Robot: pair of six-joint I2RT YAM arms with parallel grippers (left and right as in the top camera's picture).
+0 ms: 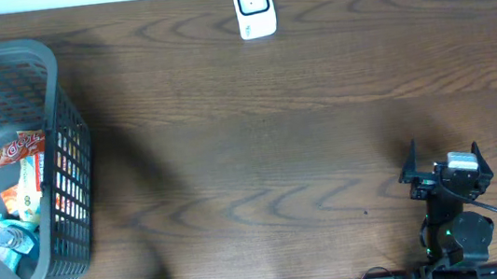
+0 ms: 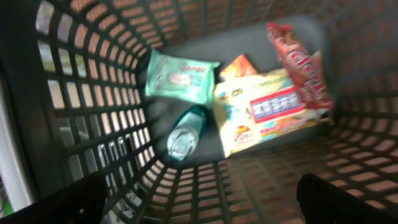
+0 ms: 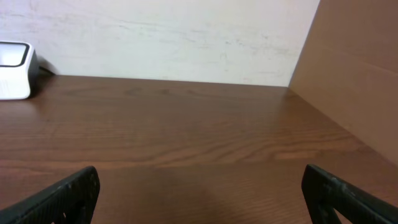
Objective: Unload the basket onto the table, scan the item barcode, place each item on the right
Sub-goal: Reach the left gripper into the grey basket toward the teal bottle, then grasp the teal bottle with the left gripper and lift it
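Observation:
The white barcode scanner (image 1: 253, 7) stands at the table's far edge, and it also shows at the left of the right wrist view as the scanner (image 3: 13, 70). The items lie in a grey basket (image 1: 63, 114) at the left: a green wipes pack (image 2: 180, 76), a teal bottle (image 2: 185, 132), a yellow packet (image 2: 267, 112) with a white label, and a red snack pack (image 2: 301, 68). My left gripper (image 2: 202, 202) hangs open above the basket's inside, holding nothing. My right gripper (image 1: 444, 166) is open near the front right, low over bare wood (image 3: 202, 196).
An orange packet (image 2: 239, 65) lies half under the yellow one. The basket's lattice walls (image 2: 93, 112) rise round the items. A brown cardboard panel (image 3: 354, 68) stands along the table's right side. A white wall (image 3: 161, 37) lies behind the table.

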